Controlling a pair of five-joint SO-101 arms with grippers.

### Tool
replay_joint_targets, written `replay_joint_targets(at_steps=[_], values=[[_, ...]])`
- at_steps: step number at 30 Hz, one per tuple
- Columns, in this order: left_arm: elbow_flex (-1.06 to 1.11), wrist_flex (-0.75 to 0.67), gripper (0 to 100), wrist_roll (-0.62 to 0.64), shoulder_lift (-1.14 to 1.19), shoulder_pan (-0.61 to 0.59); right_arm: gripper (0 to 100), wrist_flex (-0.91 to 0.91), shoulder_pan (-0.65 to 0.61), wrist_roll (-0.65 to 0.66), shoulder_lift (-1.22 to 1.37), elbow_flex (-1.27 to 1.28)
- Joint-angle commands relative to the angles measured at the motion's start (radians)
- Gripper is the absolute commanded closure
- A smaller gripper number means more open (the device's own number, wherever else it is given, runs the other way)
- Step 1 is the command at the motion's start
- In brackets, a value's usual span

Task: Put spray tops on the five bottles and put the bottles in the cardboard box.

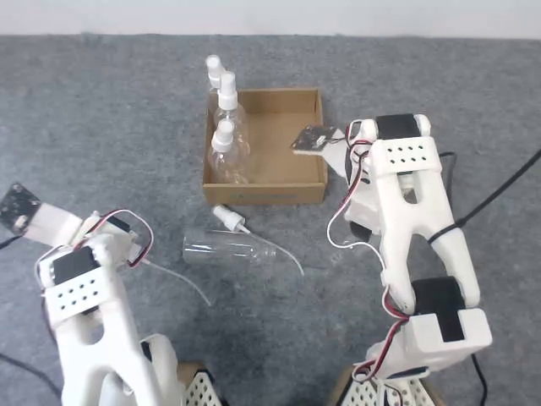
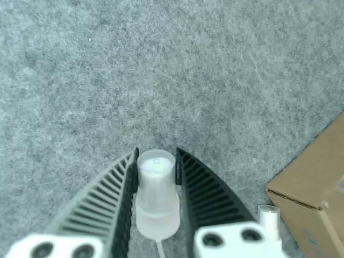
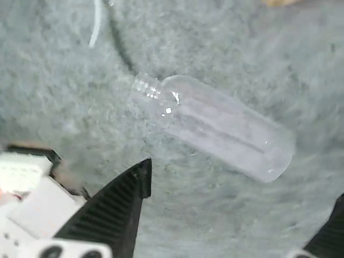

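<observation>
My left gripper (image 2: 156,156) is shut on a white spray top (image 2: 156,193); in the high view that gripper (image 1: 135,251) is low at the near left and the top's thin tube (image 1: 182,283) trails toward the middle. An uncapped clear bottle (image 1: 224,248) lies on its side on the carpet in front of the cardboard box (image 1: 264,193). A second spray top (image 1: 228,218) lies loose beside it. My right gripper (image 3: 242,185) hangs open well to the right of the lying bottle (image 3: 215,126), touching nothing. Three capped bottles (image 1: 226,148) stand at the box's left side.
The grey carpet (image 1: 101,127) covers the whole table. The box's right half (image 1: 292,144) holds nothing. The right arm (image 1: 410,211) stands close to the box's right wall. A box corner (image 2: 317,188) and a white spray tip (image 2: 269,215) lie beside my left gripper.
</observation>
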Motion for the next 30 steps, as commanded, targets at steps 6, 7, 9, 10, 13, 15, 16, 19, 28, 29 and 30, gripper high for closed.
replay_joint_targets(at_steps=[6,7,9,10,13,15,16,19,28,29,30], values=[[-0.013,-0.028,99,-0.012,-0.037,-0.003,55.6,-0.122,-0.002,0.147,-0.016,0.092],[-0.013,-0.028,99,-0.012,-0.037,-0.003,55.6,-0.150,-0.002,0.161,-0.016,0.107],[-0.013,-0.028,99,-0.012,-0.037,-0.003,55.6,-0.193,-0.008,0.204,-0.016,0.141],[-0.013,-0.028,99,-0.012,-0.037,-0.003,55.6,-0.213,-0.008,0.222,-0.016,0.160],[-0.013,-0.028,99,-0.012,-0.037,-0.003,55.6,-0.274,-0.007,0.279,-0.016,0.215],[-0.013,-0.028,99,-0.012,-0.037,-0.003,55.6,-0.306,-0.004,0.305,-0.016,0.252],[-0.013,-0.028,99,-0.012,-0.037,-0.003,55.6,-0.320,-0.004,0.315,-0.016,0.269],[-0.013,-0.028,99,-0.012,-0.037,-0.002,55.6,-0.357,-0.007,0.324,-0.016,0.316],[-0.013,-0.028,99,-0.012,-0.037,-0.002,57.3,-0.470,-0.010,0.322,-0.016,0.411],[-0.013,-0.028,99,-0.012,-0.037,-0.002,59.2,-0.473,-0.010,0.322,-0.016,0.417],[-0.013,-0.028,99,-0.012,-0.037,-0.002,61.8,-0.479,-0.010,0.321,-0.016,0.420]])
